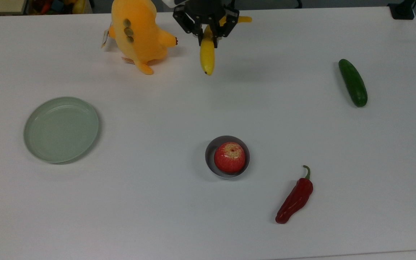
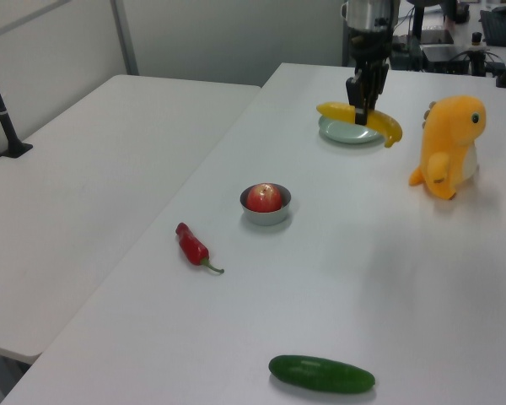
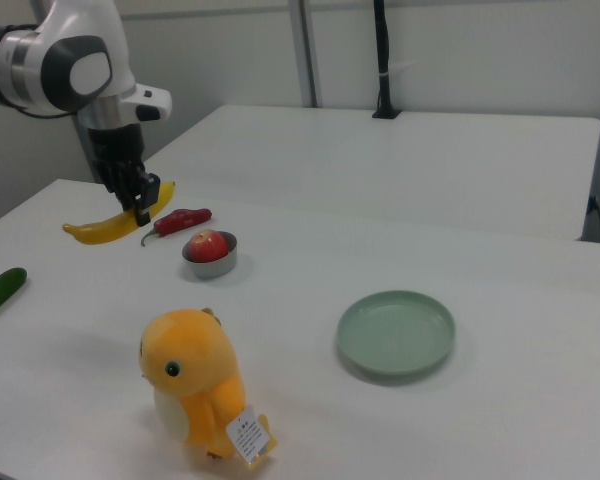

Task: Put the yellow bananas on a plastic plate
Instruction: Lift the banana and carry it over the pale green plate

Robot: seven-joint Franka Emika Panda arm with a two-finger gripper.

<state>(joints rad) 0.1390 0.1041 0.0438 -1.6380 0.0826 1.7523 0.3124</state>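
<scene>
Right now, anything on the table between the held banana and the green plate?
Top view: bare table between banana and plate; the plush toy sits just off that line.

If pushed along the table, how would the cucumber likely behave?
The cucumber is a smooth cylinder lying flat on the table, so it would probably roll if pushed side-on. Its glossy skin suggests some slip. It looks straight and likely stiff.
</scene>
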